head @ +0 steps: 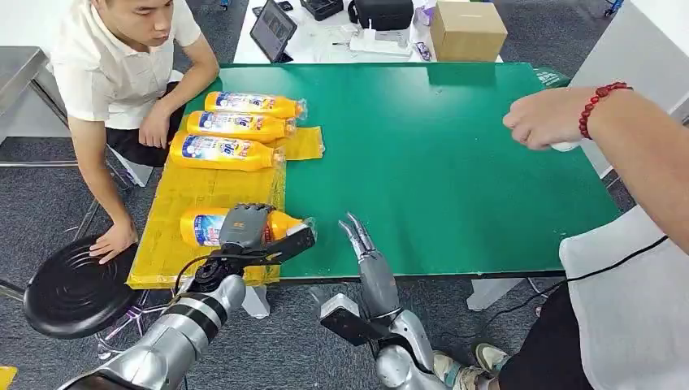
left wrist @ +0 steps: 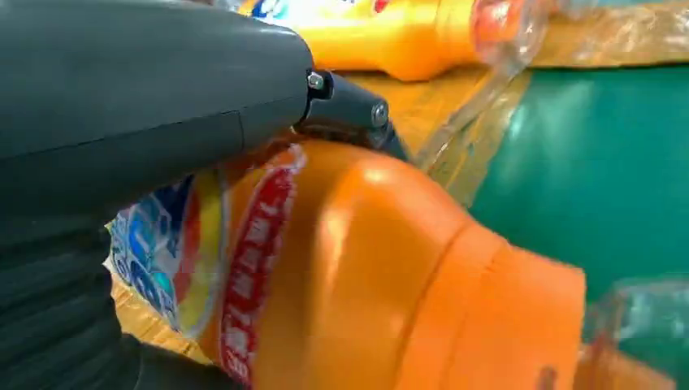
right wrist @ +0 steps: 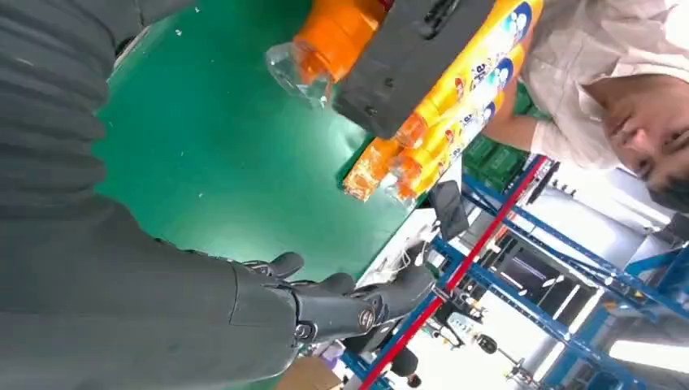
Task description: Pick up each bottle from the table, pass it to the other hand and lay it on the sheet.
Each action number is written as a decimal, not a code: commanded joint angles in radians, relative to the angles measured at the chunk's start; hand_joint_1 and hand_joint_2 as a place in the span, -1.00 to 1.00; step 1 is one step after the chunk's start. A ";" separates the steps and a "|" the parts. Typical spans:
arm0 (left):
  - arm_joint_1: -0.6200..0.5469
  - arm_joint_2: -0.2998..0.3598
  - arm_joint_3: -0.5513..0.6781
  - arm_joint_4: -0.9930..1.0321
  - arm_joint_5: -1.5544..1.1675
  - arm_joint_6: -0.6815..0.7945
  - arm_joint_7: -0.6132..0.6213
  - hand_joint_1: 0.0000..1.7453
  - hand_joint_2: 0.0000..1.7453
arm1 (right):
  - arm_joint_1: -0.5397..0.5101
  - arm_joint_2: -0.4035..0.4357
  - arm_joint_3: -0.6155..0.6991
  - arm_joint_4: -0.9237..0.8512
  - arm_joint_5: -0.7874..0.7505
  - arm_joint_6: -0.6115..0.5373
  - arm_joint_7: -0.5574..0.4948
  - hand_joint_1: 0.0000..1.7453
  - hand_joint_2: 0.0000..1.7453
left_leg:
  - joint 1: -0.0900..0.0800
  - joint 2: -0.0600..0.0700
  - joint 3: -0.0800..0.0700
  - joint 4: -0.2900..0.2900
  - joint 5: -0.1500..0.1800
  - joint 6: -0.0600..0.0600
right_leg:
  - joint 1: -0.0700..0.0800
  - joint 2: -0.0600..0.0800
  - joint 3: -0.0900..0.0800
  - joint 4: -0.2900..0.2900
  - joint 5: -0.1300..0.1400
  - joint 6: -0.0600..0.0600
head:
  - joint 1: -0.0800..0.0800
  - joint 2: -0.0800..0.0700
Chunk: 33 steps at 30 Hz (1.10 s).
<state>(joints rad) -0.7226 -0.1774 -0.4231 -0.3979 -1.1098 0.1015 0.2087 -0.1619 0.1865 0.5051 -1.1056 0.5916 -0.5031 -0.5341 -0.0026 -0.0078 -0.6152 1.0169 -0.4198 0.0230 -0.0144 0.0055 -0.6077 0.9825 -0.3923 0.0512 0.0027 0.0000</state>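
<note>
The left hand [head: 244, 230] grips a bottle [head: 213, 227] over the sheet [head: 175, 203]; the right hand [head: 358, 238] is released. Let go early, and it may roll.

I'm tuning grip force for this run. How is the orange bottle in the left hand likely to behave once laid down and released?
The orange bottle looks rounded and lies on its side, so it may roll slightly. Its glossy plastic suggests it could slip in the left hand. The yellow sheet appears thin and might crinkle beneath it.
</note>
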 commanded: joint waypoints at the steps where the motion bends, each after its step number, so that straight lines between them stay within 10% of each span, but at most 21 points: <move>1: 0.031 -0.004 0.140 0.122 0.079 -0.014 -0.035 -1.00 1.00 | -0.062 0.000 0.018 0.137 -0.018 -0.016 -0.013 -1.00 1.00 | 0.000 0.004 0.005 -0.002 -0.001 -0.001 | 0.000 0.003 0.003 -0.001 0.000 -0.001 | 0.000 0.000; 26: 0.043 -0.073 0.156 -0.090 0.310 0.156 -0.343 -1.00 1.00 | -0.035 -0.011 0.027 0.153 -0.009 -0.071 -0.029 -1.00 1.00 | 0.000 0.000 -0.002 0.000 -0.001 -0.001 | 0.001 0.000 -0.001 -0.001 -0.001 -0.001 | 0.000 0.000; 33: 0.228 -0.038 0.005 -0.432 0.525 0.150 -0.409 -1.00 1.00 | 0.013 -0.029 0.016 0.106 -0.008 -0.102 -0.036 -1.00 1.00 | 0.001 -0.001 -0.001 -0.001 -0.002 -0.001 | 0.001 -0.002 -0.001 -0.001 -0.002 -0.002 | 0.000 0.000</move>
<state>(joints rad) -0.6398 -0.2564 -0.2694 -0.5330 -0.7403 0.2785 -0.1767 -0.1694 0.1968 0.5142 -1.0037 0.5840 -0.5802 -0.5661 -0.0025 -0.0088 -0.6214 1.0171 -0.4196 0.0230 -0.0144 0.0051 -0.6135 0.9824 -0.3924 0.0512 0.0023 0.0000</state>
